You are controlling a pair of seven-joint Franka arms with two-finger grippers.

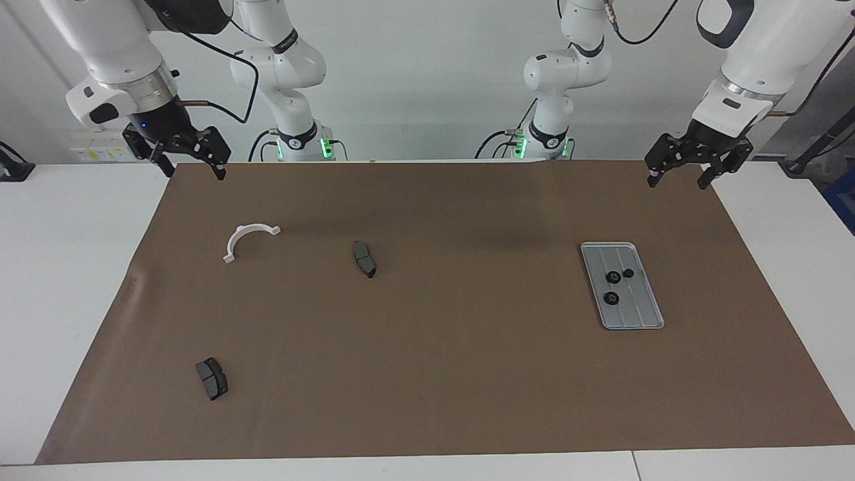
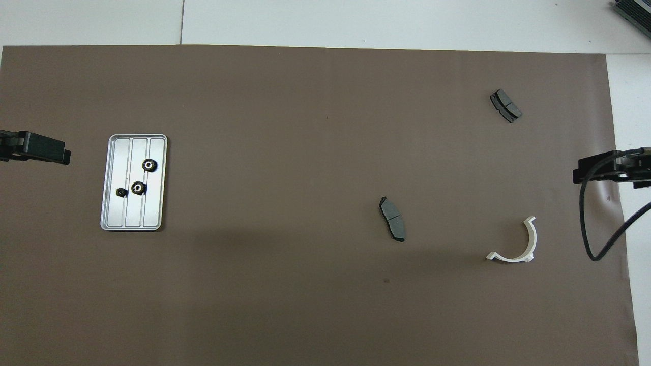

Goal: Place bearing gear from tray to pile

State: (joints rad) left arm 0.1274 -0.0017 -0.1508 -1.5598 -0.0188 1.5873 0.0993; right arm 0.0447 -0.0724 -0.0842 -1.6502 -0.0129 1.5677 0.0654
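The silver tray (image 1: 638, 304) lies on the brown mat toward the left arm's end; it also shows in the overhead view (image 2: 152, 208). Three small black gears lie in it: one larger gear (image 1: 612, 276) (image 2: 138, 188), a smaller one (image 1: 628, 272) (image 2: 121, 192) beside it, and a third (image 1: 611, 298) (image 2: 148, 164) farther from the robots. No pile of gears shows outside the tray. My left gripper (image 1: 676, 182) (image 2: 51, 152) hangs open and empty over the mat's edge near the tray. My right gripper (image 1: 195, 172) (image 2: 590, 173) waits open and empty over the mat's other end.
A white half-ring bracket (image 1: 248, 239) (image 2: 519, 244) lies toward the right arm's end. One dark grey curved pad (image 1: 365, 259) (image 2: 392, 218) lies near the mat's middle. Another pad (image 1: 212, 378) (image 2: 506, 105) lies farther from the robots than the bracket.
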